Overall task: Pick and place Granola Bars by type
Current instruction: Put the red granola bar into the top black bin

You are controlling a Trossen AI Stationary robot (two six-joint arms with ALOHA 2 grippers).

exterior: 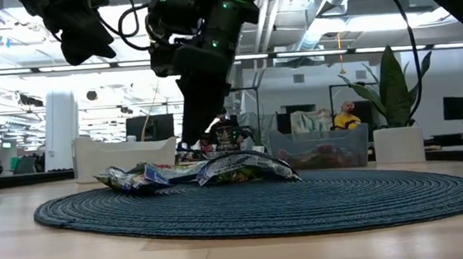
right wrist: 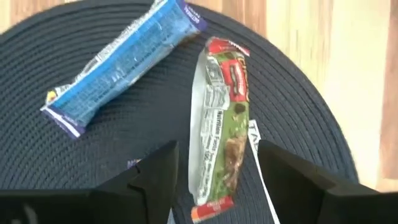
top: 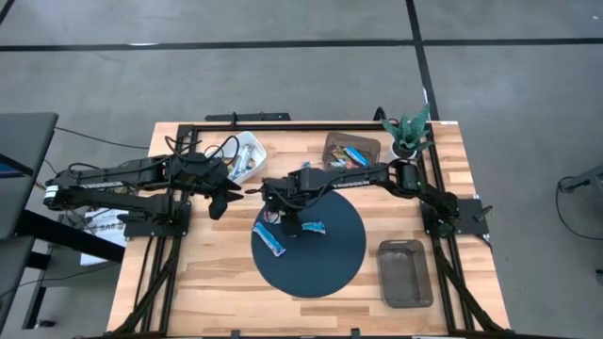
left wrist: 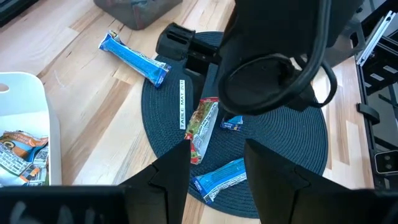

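The white bin holds orange-wrapped bars and the clear bin blue ones, while the right gripper, fingers spread, hovers over a green-and-red granola bar on the dark round mat, the left gripper spread beside the white bin.

Blue bars, one multicoloured bar flat on mat.

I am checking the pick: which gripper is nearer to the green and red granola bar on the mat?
Right. The right gripper hangs open directly over the green and red granola bar; the left gripper, also open, is off the mat, beside it.
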